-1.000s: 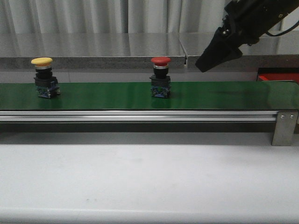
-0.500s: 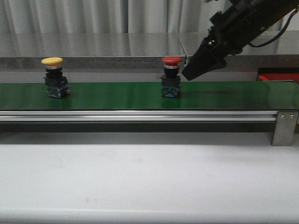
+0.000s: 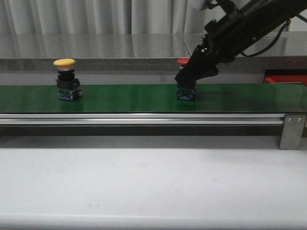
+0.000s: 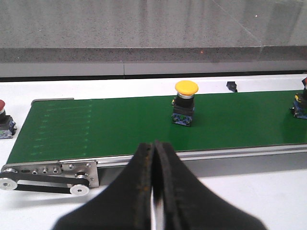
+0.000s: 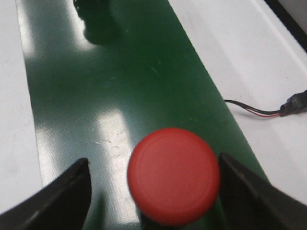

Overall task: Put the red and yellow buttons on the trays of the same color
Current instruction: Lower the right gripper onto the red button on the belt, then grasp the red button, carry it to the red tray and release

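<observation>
So my right end effector [image 5: 173, 191] is spread wide with the red button [image 5: 173, 175] sitting right between the two fingers, not squeezed yet. From the front it's down over that button near the middle-right of the green belt [image 3: 124, 98], hiding most of the cap. My left end effector [image 4: 154, 191] is pressed together, holding nothing, hanging back on the near side of the belt.

The yellow button [image 3: 66, 79] stands upright further left on the belt, well apart from the red one.

Handling guess: these look like rigid plastic switches, a smooth mushroom cap on a blocky base, light and a bit top-heavy. The cap's rounded edge looks slippery, so I'd rather close on the neck or the block under it than on the rim, otherwise it could tip or squirt out.

Views differ a lot. The right wrist view shows the finger gap and how centred the cap is, which the front view can't. The front view shows a sliver of the red tray [image 3: 286, 77] far right behind the belt. The left wrist view catches another red button [image 4: 5, 122] off the belt's end on the bench [image 4: 240, 196]. No yellow tray anywhere.
</observation>
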Robot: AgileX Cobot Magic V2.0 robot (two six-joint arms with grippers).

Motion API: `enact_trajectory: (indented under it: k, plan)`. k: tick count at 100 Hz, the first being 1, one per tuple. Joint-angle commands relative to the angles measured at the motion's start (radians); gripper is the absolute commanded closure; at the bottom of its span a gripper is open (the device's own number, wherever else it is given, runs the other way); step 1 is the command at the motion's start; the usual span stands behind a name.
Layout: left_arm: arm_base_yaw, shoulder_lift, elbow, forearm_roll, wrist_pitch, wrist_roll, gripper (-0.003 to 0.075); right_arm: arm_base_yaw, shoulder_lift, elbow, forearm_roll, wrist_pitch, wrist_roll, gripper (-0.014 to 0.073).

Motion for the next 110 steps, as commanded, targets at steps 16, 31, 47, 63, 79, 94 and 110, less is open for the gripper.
enact_trajectory:
  k: [16,31,47,63,79,94,110]
  plan:
    - [-0.007,0.005,-0.026,-0.027,-0.062,-0.002,0.0741,-0.003,-0.052,-0.031,0.066,-0.039,-0.010,0.0316]
    - [-0.007,0.005,-0.026,-0.027,-0.062,-0.002,0.0741,-0.010,-0.069,-0.031,0.056,-0.043,0.028,0.0449]
    - [-0.007,0.005,-0.026,-0.027,-0.062,-0.002,0.0741,-0.051,-0.133,-0.031,0.027,-0.046,0.064,0.0449]
    - [-0.007,0.005,-0.026,-0.027,-0.062,-0.002,0.0741,-0.158,-0.231,-0.031,0.014,-0.046,0.079,0.0449]
    - [-0.007,0.005,-0.026,-0.027,-0.062,-0.002,0.0741,-0.332,-0.294,-0.031,0.026,-0.046,0.092,0.0449]
    - [-0.007,0.005,-0.026,-0.027,-0.062,-0.002,0.0741,-0.519,-0.291,-0.031,0.092,-0.072,0.109,0.0449]
    - [-0.007,0.005,-0.026,-0.027,-0.062,-0.002,0.0741,-0.656,-0.265,-0.031,0.176,-0.142,0.110,0.0449]
